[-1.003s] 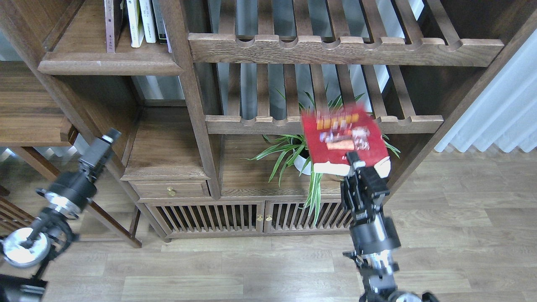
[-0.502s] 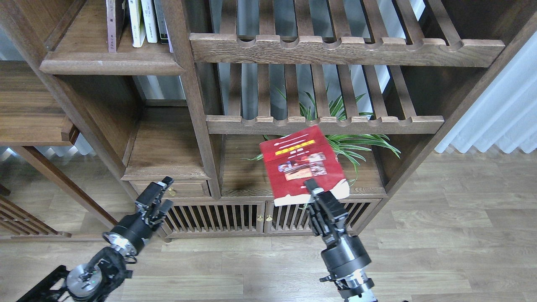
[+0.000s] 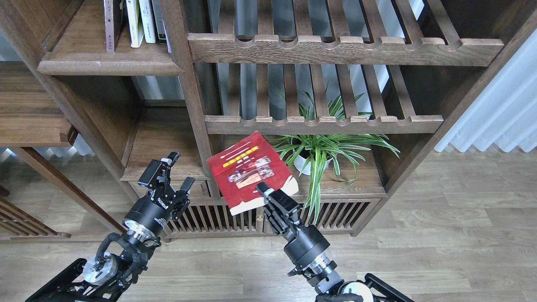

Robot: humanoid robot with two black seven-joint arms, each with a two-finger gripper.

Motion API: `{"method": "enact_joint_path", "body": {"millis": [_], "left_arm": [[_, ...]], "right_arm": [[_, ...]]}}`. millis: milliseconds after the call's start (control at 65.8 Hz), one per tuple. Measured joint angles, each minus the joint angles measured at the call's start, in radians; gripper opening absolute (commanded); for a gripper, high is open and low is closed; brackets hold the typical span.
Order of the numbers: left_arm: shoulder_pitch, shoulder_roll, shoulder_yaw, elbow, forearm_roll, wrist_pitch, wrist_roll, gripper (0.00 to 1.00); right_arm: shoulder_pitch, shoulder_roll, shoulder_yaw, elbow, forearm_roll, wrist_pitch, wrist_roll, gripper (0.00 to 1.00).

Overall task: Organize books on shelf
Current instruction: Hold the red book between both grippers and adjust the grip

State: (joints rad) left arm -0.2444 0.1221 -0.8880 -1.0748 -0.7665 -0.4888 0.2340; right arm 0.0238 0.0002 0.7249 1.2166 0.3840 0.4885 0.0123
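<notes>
Holding the red book (image 3: 251, 173) by one edge only is the weak point here, I judge: the right gripper (image 3: 268, 194) pinches its near lower edge, and the whole cover sticks out past the fingers, up and to the left, tilted. A paperback gripped like that could sag or twist in the jaws, and a quick swing might let it slip out. The second risk is a knock. The book hangs in front of the upright wooden post (image 3: 197, 126) and the lower cabinet, with its left edge close to the post, so a move further left or up could catch a corner on the post or on the slatted rack (image 3: 323, 125) above. The potted plant (image 3: 319, 155) stands just to the right, and its leaves could be brushed too.

The right arm comes up from the bottom of the view, wrist bent so the gripper points up and left, fingers pressed onto the book. The left gripper (image 3: 170, 174) is raised in front of the drawer with the brass knob, its two fingers spread apart and holding nothing, near the book but not touching it.

The shelf (image 3: 109, 67) with the rounded front edge sits high at the upper left, with thin upright books (image 3: 138, 21) on it; the red book is well below it
</notes>
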Motion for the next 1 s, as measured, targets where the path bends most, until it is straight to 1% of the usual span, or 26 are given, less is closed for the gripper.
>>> {"method": "enact_joint_path", "body": {"millis": [167, 456, 684, 745, 912, 927, 958, 973, 1003], "left_arm": [[0.013, 0.027, 0.070, -0.008, -0.001, 0.000, 0.000, 0.99], [0.026, 0.059, 0.140, -0.010, 0.000, 0.000, 0.000, 0.99], [0.027, 0.057, 0.168, -0.015, 0.002, 0.000, -0.025, 0.98], [0.027, 0.057, 0.184, -0.016, 0.002, 0.000, -0.027, 0.95], [0.029, 0.054, 0.218, -0.016, 0.002, 0.000, -0.030, 0.81], [0.029, 0.052, 0.223, -0.015, 0.002, 0.000, -0.030, 0.72], [0.029, 0.051, 0.226, -0.015, 0.002, 0.000, -0.030, 0.68], [0.029, 0.050, 0.227, -0.015, 0.002, 0.000, -0.030, 0.62], [0.028, 0.049, 0.228, -0.015, 0.002, 0.000, -0.030, 0.57]], "right_arm": [[0.003, 0.000, -0.007, 0.004, 0.007, 0.000, -0.003, 0.03], [-0.024, 0.000, -0.033, 0.016, 0.002, 0.000, -0.005, 0.03], [-0.044, 0.000, -0.048, 0.017, -0.004, 0.000, -0.007, 0.03], [-0.049, 0.000, -0.049, 0.017, -0.005, 0.000, -0.008, 0.03], [-0.068, 0.000, -0.063, 0.024, -0.014, 0.001, -0.010, 0.03], [-0.077, 0.000, -0.070, 0.027, -0.017, 0.000, -0.010, 0.03], [-0.080, 0.000, -0.071, 0.028, -0.018, 0.000, -0.011, 0.03], [-0.082, 0.000, -0.072, 0.029, -0.018, 0.000, -0.011, 0.03], [-0.086, 0.000, -0.072, 0.031, -0.019, 0.001, -0.011, 0.03]]}}
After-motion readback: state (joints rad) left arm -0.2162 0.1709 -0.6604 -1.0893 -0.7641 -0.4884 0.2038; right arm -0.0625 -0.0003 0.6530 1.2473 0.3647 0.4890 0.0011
